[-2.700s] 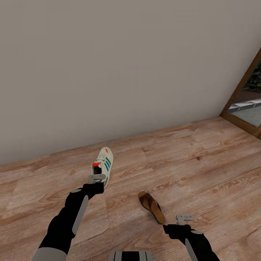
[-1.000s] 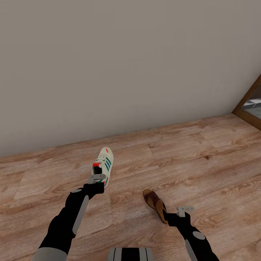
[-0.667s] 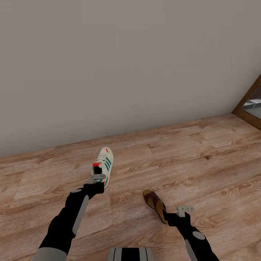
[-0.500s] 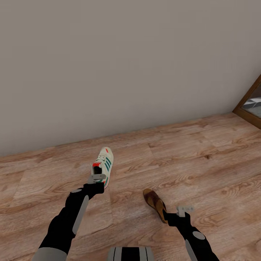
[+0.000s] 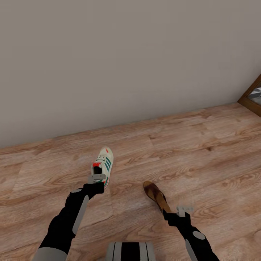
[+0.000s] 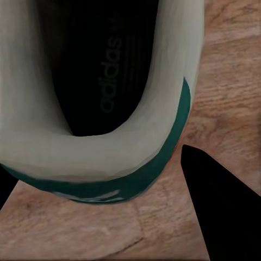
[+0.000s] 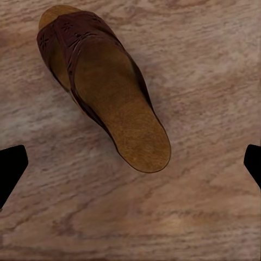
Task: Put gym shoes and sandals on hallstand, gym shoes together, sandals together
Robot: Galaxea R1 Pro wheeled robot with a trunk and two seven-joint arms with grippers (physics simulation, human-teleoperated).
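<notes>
Light brown wood-plank corridor floor [image 5: 188, 152] across the lower half of the head view, plain grey wall [image 5: 127, 61] above it, a sliver of wooden door frame [image 5: 251, 102] at the right edge.

Lowest in the frame, at lower right: right gripper [image 5: 180, 211] hovering just past the heel of one brown sandal [image 5: 156, 197], now closer to it than 2.7 s earlier, when hardly any floor separated them. Whole picture shifted a little too, so part of that change belongs to the moving camera. In the right wrist view, sandal [image 7: 100, 87] lying flat between two dark fingertips [image 7: 11, 166] set far apart at the frame's edges; jaws wide and empty. Judged as lined up for a descent onto the sandal, not yet gripping.

Sandal's long axis diagonal in the head view, toe toward the upper left, heel toward the lower right near the gripper.

Slightly higher, left of centre: left gripper [image 5: 96, 178] at the green-trimmed heel of one gym shoe [image 5: 103, 164], unchanged over the earlier pictures. In the left wrist view, shoe collar [image 6: 103, 163] pressed up close; jaws seemingly closed on the heel. Shoe's long axis near vertical in the frame, toe toward the wall.

Hallstand nowhere visible here; both items far from placed.
</notes>
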